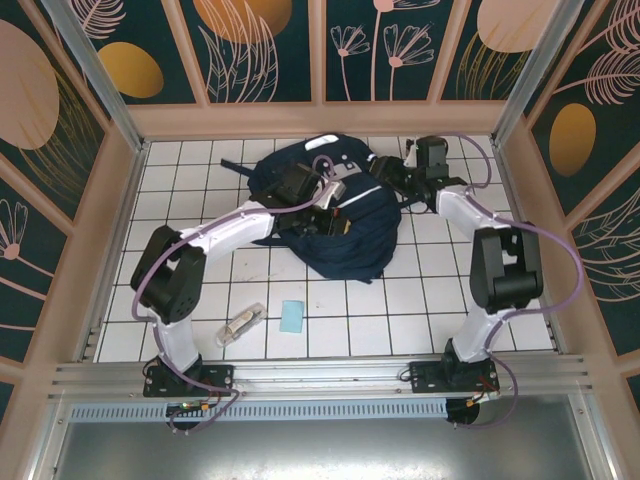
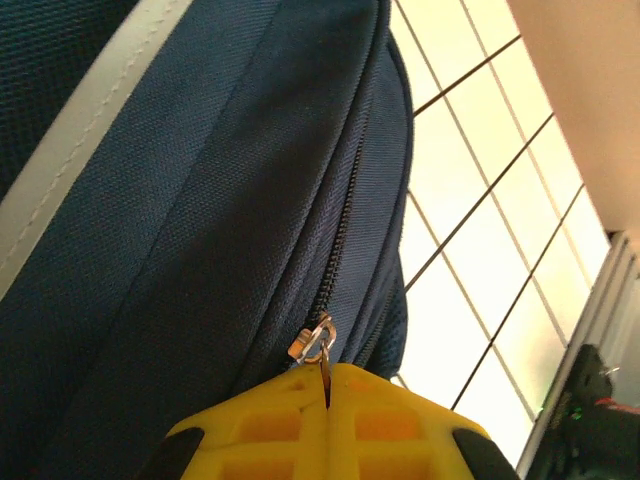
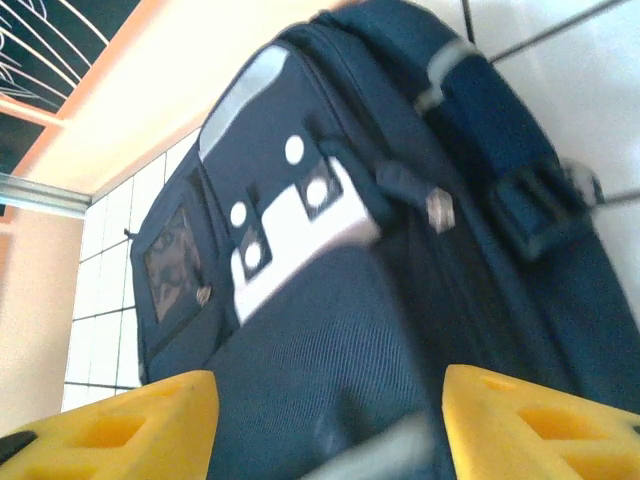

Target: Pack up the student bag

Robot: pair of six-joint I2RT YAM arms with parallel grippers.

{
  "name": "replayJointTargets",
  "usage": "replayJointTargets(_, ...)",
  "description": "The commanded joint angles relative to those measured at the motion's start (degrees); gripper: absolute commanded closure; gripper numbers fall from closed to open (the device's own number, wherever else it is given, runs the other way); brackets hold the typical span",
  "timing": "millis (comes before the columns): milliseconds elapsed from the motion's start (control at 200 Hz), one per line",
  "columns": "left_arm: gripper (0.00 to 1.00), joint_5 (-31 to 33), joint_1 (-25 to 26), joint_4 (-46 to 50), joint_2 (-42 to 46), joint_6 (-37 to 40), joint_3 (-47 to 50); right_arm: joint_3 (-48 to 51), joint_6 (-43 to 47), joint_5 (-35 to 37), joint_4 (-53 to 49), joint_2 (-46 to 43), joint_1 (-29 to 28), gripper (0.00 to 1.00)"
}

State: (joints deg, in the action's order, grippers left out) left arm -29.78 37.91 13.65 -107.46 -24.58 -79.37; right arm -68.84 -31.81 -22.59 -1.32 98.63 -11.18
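The student bag (image 1: 350, 235), a navy backpack with white stripes, lies in the middle of the tiled table. My left gripper (image 1: 318, 195) is near its middle. In the left wrist view its yellow fingers (image 2: 270, 425) are shut on the thin metal pull tab (image 2: 326, 376) of the bag's zipper slider (image 2: 314, 340), beside a closed run of zipper (image 2: 345, 220). My right gripper (image 1: 392, 177) is at the bag's upper right. Its fingers (image 3: 130, 425) stand wide open over the navy fabric (image 3: 320, 350), near the light grey patch (image 3: 300, 225) and a strap buckle (image 3: 535, 200).
On the tiles near the front lie a light blue square card (image 1: 292, 317) and a small whitish tube-like item (image 1: 241, 324). Wooden-framed walls close in the table on the left, back and right. A metal rail (image 1: 320, 375) runs along the near edge.
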Motion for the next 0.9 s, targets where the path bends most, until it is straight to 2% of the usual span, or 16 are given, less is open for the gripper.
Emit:
replayJointTargets(0,1.00,-3.4,-0.2,-7.4,-3.4,-2.5,-5.8,5.9,-4.0,-0.3,1.3,-8.6,0.2,0.35)
replayJointTargets(295,1.00,-4.0,-0.2,-11.4,-5.6,-5.9,-10.0,23.3,-11.8,-1.4,5.6,-20.8,-0.6,0.31)
replayJointTargets(440,1.00,-4.7,0.1,-11.3,-5.7,-6.5,-9.9,26.2,-16.0,-4.8,14.8,-17.8,-1.2,0.30)
replayJointTargets(600,1.00,-4.8,0.1,-12.5,-3.8,-7.5,-6.3,24.1,-17.9,-3.8,21.7,-10.6,-3.7,0.30)
replayJointTargets(640,1.00,-4.9,0.1,-12.8,-3.3,-7.6,-5.6,23.9,-19.2,-4.0,24.5,-8.5,-3.9,0.37)
replayJointTargets(680,1.00,-5.0,0.1,-12.7,-3.0,-7.7,-5.0,24.4,-20.6,-4.6,27.7,-7.0,-3.9,0.51)
replayJointTargets(786,1.00,-4.9,0.1,-10.7,-2.2,-6.5,-4.0,24.9,-22.1,-2.6,31.0,-5.5,-3.9,0.99)
replayJointTargets(891,1.00,-3.1,0.0,-5.6,-1.7,-4.6,-3.4,24.8,-20.8,0.5,30.2,-7.3,-3.7,1.00)
